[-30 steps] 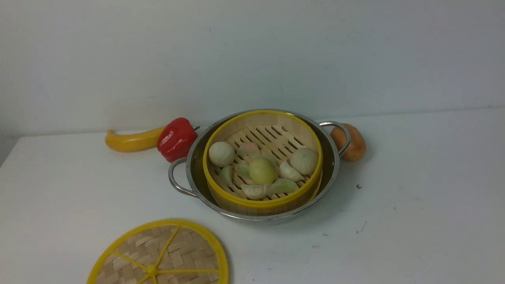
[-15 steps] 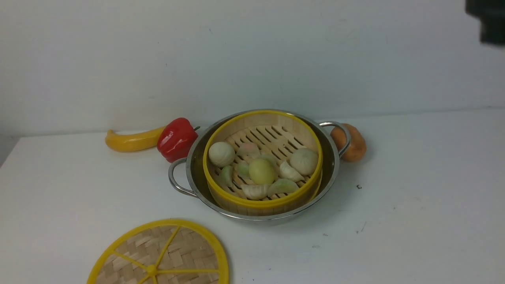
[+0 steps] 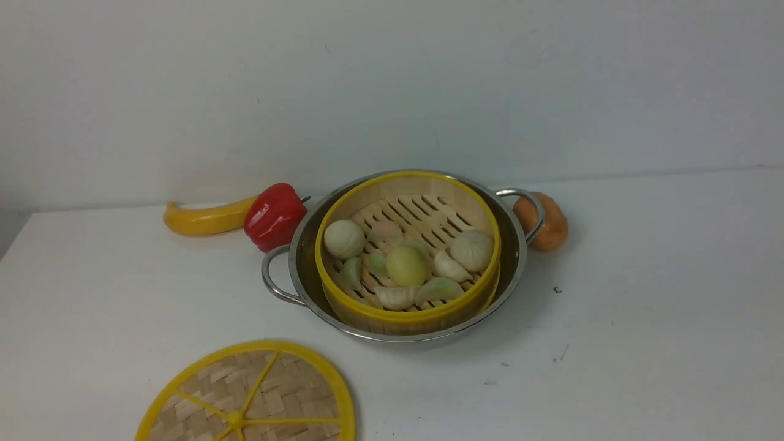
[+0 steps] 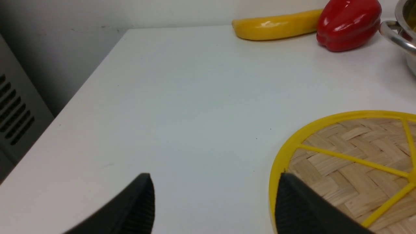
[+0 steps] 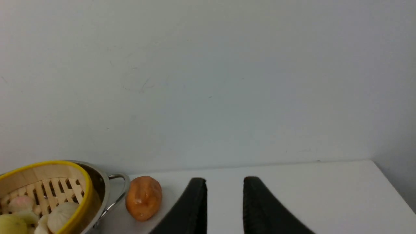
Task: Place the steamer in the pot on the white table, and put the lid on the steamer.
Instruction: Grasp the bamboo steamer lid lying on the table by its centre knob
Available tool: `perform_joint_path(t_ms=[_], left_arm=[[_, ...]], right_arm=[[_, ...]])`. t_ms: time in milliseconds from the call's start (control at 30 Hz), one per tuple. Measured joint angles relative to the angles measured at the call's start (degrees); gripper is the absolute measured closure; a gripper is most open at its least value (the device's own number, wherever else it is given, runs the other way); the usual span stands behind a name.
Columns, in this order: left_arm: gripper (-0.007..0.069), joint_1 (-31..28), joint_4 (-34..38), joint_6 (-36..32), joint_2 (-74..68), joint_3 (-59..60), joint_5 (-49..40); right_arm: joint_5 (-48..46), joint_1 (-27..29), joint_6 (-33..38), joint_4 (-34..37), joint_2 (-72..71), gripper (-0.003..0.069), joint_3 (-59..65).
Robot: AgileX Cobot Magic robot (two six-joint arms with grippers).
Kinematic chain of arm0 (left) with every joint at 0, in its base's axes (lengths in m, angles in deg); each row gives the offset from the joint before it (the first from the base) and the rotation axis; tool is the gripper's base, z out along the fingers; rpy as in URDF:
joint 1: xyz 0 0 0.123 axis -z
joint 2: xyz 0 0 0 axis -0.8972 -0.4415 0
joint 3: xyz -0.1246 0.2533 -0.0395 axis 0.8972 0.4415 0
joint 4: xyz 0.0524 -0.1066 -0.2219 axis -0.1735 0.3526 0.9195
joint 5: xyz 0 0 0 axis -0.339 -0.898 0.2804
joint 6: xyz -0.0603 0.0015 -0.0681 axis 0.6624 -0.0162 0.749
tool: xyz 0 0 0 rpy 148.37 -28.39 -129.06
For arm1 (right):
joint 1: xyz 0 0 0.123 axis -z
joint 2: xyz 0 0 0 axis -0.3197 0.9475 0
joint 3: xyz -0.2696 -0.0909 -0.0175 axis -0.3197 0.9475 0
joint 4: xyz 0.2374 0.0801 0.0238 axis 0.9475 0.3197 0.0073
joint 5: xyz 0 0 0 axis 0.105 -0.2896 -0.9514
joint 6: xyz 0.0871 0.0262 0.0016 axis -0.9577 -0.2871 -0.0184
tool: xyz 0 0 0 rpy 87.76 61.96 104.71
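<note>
Front view: steamer (image 3: 404, 317) sits inside the pot (image 3: 304, 269), level, slightly off toward the pot's right side, buns (image 3: 344, 239) and dumplings loose on its slats. So step one looks done. The lid (image 3: 257, 398) lies flat on the table (image 3: 643, 318), near side, left of the pot and a small gap away from it, partly cut by the frame edge. Lid not yet on the steamer, so that is what's left. No arm in this view. Clutter behind the pot: banana (image 3: 205, 220) touching pepper (image 3: 274, 215) on the left, orange lump (image 3: 551, 223) just behind the right handle.

Left wrist view: left gripper (image 4: 214, 182) low over the table, fingers spread wide, nothing between them. One finger lines up with the lid's yellow rim; no contact. Looks set for the lid pick, my guess. Pot handle, pepper and banana show beyond it.

Right wrist view: right gripper (image 5: 224, 182) has a clear gap between its fingers, empty, out to the right of the pot and orange lump, clear of the steamer.

Surface: plain white top, matte, a few dark specks, left edge drops off beside a grey vented panel (image 4: 13, 107). Bare pale wall (image 3: 392, 86) behind, a corner on the right. Even light, soft shadows.
</note>
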Motion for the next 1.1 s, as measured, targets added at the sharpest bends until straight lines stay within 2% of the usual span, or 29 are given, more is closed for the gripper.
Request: perform_joint_path(t_ms=[167, 367, 500, 700, 1100], left_arm=[[0.0163, 0.0, 0.0, 0.0, 0.0, 0.0, 0.0], [0.0163, 0.0, 0.0, 0.0, 0.0, 0.0, 0.0], [0.0163, 0.0, 0.0, 0.0, 0.0, 0.0, 0.0], [0.0163, 0.0, 0.0, 0.0, 0.0, 0.0, 0.0], [0.0163, 0.0, 0.0, 0.0, 0.0, 0.0, 0.0]], right_arm=[[5.9, 0.6, 0.0, -2.1, -4.3, 0.0466, 10.6], [6.3, 0.6, -0.3, -2.9, -10.6, 0.0448, 19.7], [6.2, 0.6, -0.3, -3.1, -12.9, 0.0438, 19.9], [0.2, 0.6, -0.2, -4.4, -15.0, 0.0425, 20.0], [-2.3, 0.5, -0.3, -4.6, -18.0, 0.0420, 20.0]])
